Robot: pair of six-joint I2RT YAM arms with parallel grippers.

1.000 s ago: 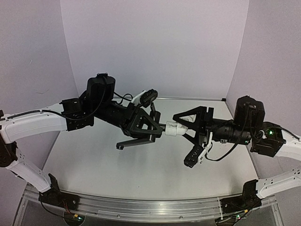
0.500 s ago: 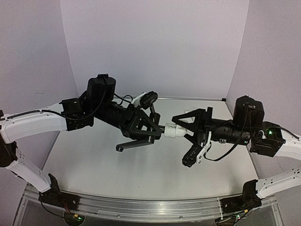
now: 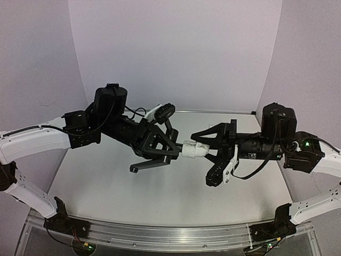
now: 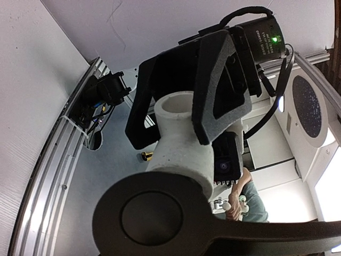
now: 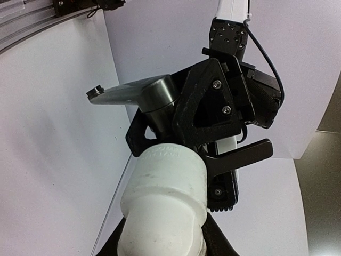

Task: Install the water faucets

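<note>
Seen from above, the white fitting (image 3: 193, 150) hangs level in the air, with the table (image 3: 106, 184) well below it. The dark grey faucet (image 3: 151, 163) sits at the fitting's left end. Its body touches that end, and its thin spout slants away down-left of the fitting. The left gripper (image 3: 173, 149) is clamped on the faucet body just left of the fitting. The right gripper (image 3: 206, 147) reaches in from the fitting's right, its jaws closed on the fitting.

In the left wrist view, the faucet's round dark body fills the foreground, with the fitting standing just beyond it. The right gripper's two black fingers (image 4: 219, 85) press the fitting, one on each side, near its open far end.

In the right wrist view, the fitting is nearest. Beyond its far end, the left gripper grips the faucet body tightly, and the spout points to the fitting's upper left. Whether the faucet's end is inside the fitting cannot be told.
</note>
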